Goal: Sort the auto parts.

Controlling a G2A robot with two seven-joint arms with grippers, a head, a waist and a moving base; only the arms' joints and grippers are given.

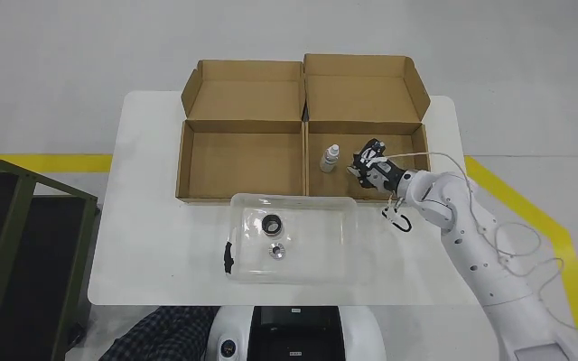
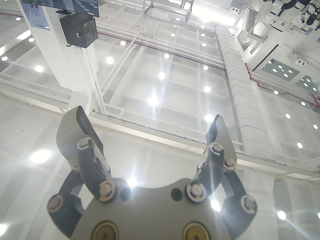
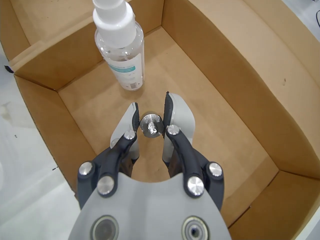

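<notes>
**Q:** Why does the right gripper (image 3: 150,109) sit inside the right-hand cardboard box (image 3: 225,51)?

**A:** Its fingers pinch a small round metal part (image 3: 150,126) from two sides, near a clear spray bottle (image 3: 120,51) standing upright. Judged from the task, this box is the part's destination, so the step in hand is probably the set-down. Whether the part touches the floor cannot be told.

**Q:** What does the top view add?

**A:** The layout. The left-hand cardboard box (image 1: 239,162) stands just beside the right-hand cardboard box (image 1: 406,149). Nearer the robot lies a clear tray (image 1: 348,244) holding a dark ring (image 1: 269,224) and a silver part (image 1: 278,251), apart from each other and presumably not yet sorted. The right wrist view resolves the pinch, which from above is too small to judge.

**Q:** And the left gripper (image 2: 148,116)?

**A:** Its fingers are spread wide and hold nothing. It is aimed at the ceiling lights, presumably to keep it out of the way.
</notes>
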